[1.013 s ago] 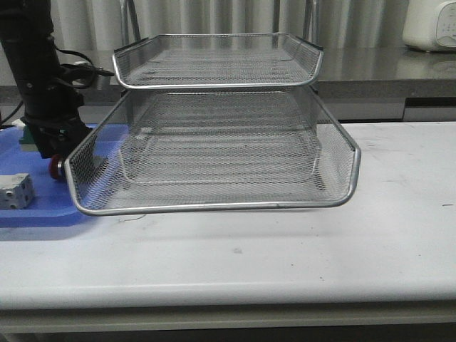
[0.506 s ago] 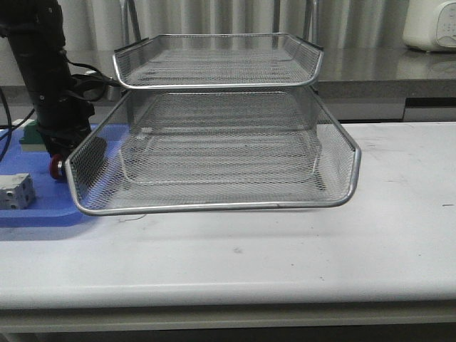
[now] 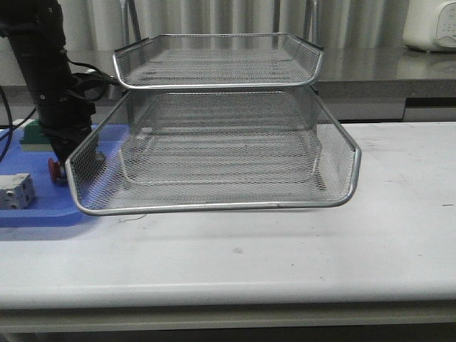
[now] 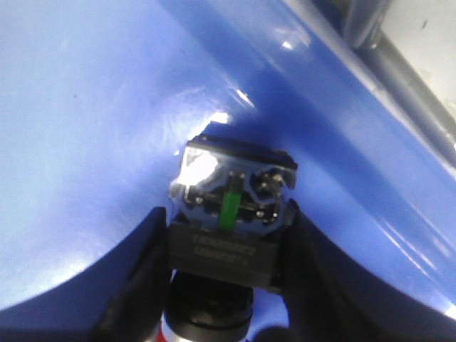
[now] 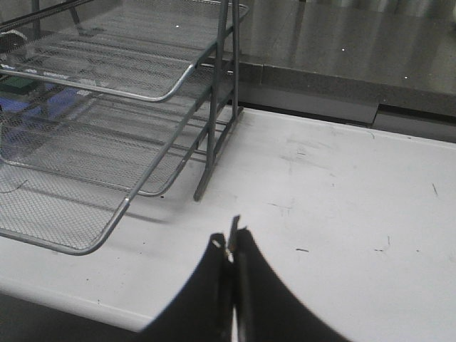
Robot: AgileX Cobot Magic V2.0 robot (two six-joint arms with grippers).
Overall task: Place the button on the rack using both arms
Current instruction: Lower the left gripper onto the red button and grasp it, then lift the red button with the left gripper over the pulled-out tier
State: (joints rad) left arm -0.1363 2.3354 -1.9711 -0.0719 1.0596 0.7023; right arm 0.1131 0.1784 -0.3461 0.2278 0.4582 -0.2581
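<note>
My left gripper point(image 4: 224, 222) is closing on the button point(image 4: 222, 246), with the black fingers point(image 4: 146, 256) on both sides of its dark body. The button's contact end with a green strip points right, towards the rack. In the front view the left arm point(image 3: 53, 85) stands low over the blue tray, left of the rack point(image 3: 214, 207), and the button's red head point(image 3: 53, 169) shows below it. The silver wire-mesh rack also shows in the right wrist view point(image 5: 153, 91). My right gripper point(image 5: 231, 246) is shut and empty over the white table, right of the rack.
A blue plastic tray point(image 3: 35, 215) lies at the left, partly under the rack's lowest tier. It holds a white dotted cube point(image 3: 16, 191) and a green block part point(image 3: 32, 134). A grey counter point(image 3: 385, 68) runs behind the table.
The left arm has shifted a little to the right, towards the rack, its gripper now closing on the button. The rack and cube have not moved.
</note>
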